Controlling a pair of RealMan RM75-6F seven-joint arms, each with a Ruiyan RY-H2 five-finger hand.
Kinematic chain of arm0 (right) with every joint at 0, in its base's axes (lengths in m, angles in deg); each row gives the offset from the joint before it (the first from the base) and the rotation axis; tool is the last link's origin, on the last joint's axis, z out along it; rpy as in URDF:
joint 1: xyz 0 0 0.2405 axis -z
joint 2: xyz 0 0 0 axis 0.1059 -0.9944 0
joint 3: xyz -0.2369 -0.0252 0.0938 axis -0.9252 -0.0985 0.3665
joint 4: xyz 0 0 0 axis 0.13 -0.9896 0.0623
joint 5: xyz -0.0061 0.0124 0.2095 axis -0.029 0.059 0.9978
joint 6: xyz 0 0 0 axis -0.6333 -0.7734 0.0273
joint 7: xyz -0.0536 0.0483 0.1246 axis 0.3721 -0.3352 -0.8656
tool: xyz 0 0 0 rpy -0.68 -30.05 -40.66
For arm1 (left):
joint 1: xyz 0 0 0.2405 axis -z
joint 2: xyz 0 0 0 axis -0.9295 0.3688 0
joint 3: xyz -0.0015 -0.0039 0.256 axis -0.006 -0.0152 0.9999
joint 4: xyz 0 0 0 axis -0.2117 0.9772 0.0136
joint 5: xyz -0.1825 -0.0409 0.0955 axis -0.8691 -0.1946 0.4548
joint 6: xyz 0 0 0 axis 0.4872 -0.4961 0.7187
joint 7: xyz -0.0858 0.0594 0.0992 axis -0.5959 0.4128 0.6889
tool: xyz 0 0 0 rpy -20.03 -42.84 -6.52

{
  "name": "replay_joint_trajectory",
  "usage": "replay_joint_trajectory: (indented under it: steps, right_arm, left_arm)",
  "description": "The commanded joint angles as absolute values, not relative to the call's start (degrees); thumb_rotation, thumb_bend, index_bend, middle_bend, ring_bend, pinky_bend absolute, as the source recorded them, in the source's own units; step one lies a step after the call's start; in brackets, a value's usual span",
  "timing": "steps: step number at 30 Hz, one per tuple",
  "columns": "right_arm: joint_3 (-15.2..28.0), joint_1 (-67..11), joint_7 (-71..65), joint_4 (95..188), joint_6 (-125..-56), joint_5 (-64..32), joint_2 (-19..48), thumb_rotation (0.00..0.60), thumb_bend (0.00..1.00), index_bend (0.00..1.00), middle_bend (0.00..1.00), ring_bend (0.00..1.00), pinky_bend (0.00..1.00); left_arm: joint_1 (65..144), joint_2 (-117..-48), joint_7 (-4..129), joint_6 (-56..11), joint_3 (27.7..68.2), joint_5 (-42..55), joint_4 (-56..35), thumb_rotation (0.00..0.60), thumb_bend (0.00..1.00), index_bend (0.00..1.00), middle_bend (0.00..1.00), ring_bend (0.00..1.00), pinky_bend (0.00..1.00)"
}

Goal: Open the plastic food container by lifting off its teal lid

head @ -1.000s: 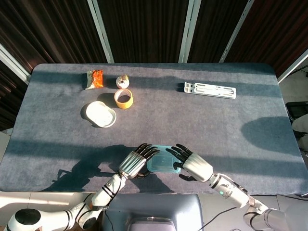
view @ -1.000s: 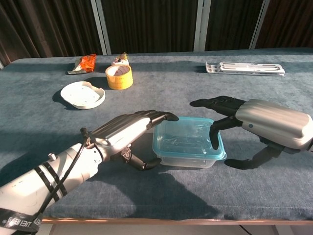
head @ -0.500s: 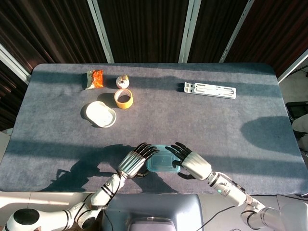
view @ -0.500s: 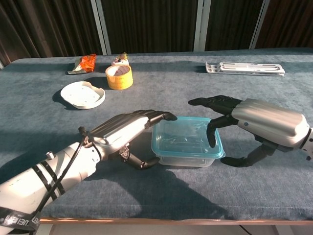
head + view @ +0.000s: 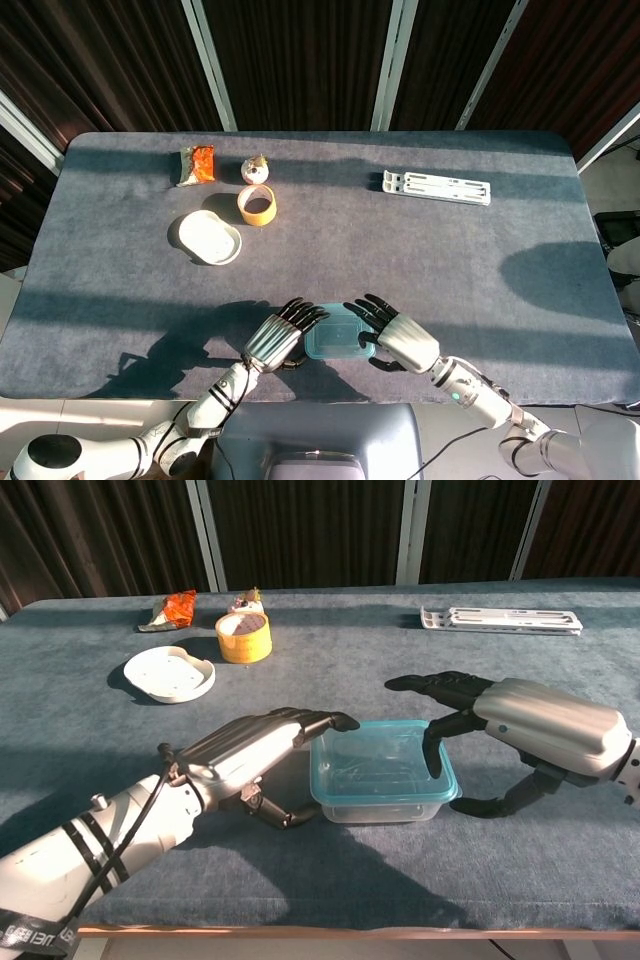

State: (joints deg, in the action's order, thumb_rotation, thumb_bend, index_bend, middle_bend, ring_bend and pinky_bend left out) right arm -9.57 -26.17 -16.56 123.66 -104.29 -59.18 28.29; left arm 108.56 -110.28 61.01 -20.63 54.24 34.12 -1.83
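Gray table (image 5: 330, 670) holds the plastic food container (image 5: 382, 775), teal lid (image 5: 385, 763) on. Left hand (image 5: 250, 748) and right hand (image 5: 520, 720), fingers spread, are beside it, ready to lift.

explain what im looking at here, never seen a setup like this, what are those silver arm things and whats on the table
Those are two robot arms ending in metal hands with fingers, steered by a person. Both pictures show one moment: one camera looks down from the robot's head, the other looks forward from its chest.

Near the front edge of the grey table sits a clear plastic container with a teal lid. The left hand and right hand flank it, fingertips reaching over the lid. Neither clearly grips anything yet, and the lid is still on.

Farther back lie a white dish, a roll of tape, an orange snack packet, a small item beside it too small to identify, and a long white plastic strip.
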Motion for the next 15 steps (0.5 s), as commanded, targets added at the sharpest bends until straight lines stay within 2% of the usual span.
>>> replay_joint_trajectory:
  steps: [1,15]
  right_arm:
    - [-9.5,-26.3,-16.6,123.7,-104.3,-59.0,28.2,0.6,0.4,0.65,0.05,0.0,0.0]
    - [-9.5,-26.3,-17.4,124.2,-105.4,-58.3,27.8,0.6,0.4,0.65,0.05,0.0,0.0]
  left_arm:
    - [108.5,-110.4,60.6,-20.9,54.5,34.5,-1.4,0.6,0.33,0.12,0.22,0.17,0.09]
    - [108.4,-111.5,58.7,-22.2,55.8,36.9,1.5,0.6,0.34,0.1,0.24,0.18,0.11]
